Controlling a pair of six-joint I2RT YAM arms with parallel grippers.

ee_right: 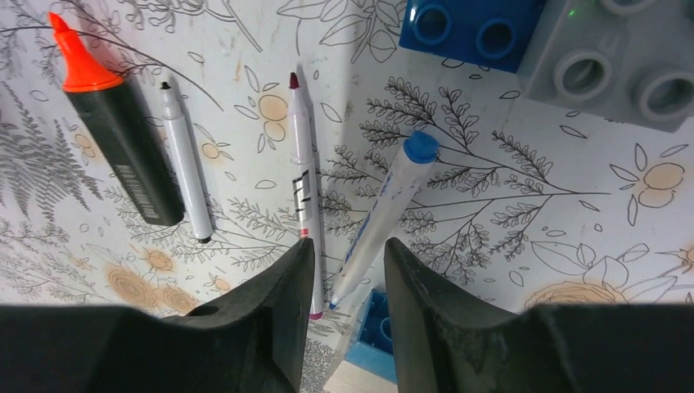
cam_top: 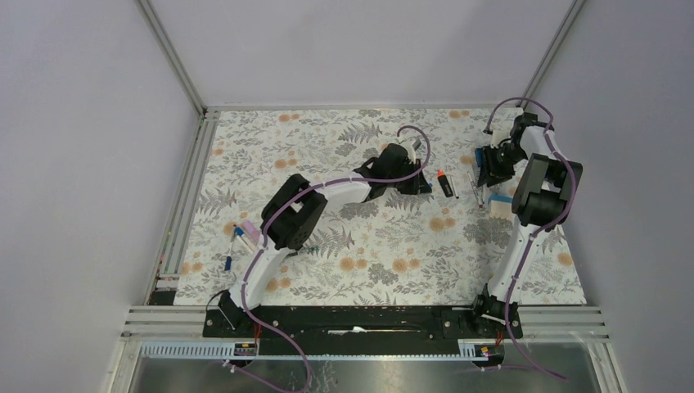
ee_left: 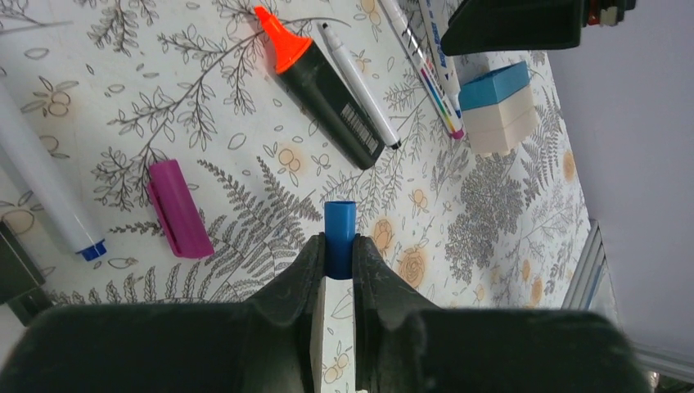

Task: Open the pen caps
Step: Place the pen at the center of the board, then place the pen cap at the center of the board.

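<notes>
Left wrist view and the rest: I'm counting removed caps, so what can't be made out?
- Left wrist view: lower end of the small blue plastic cap, hidden between the left gripper's shut fingers.
- Left wrist view: white pen with a blue end, cut off by the left edge.
- Top view: thin pens at far left, too small to tell capped or not.

A matt, smooth floral-printed table covering [ee_left: 245, 123] lies underneath. The small blue cylindrical cap [ee_left: 340, 229] is smooth, slightly glossy plastic. The chunky black highlighter barrel [ee_left: 335, 102] looks satin plastic. The blue studded toy brick [ee_right: 470, 29] and grey studded toy brick [ee_right: 622, 70] are shiny plastic.
</notes>
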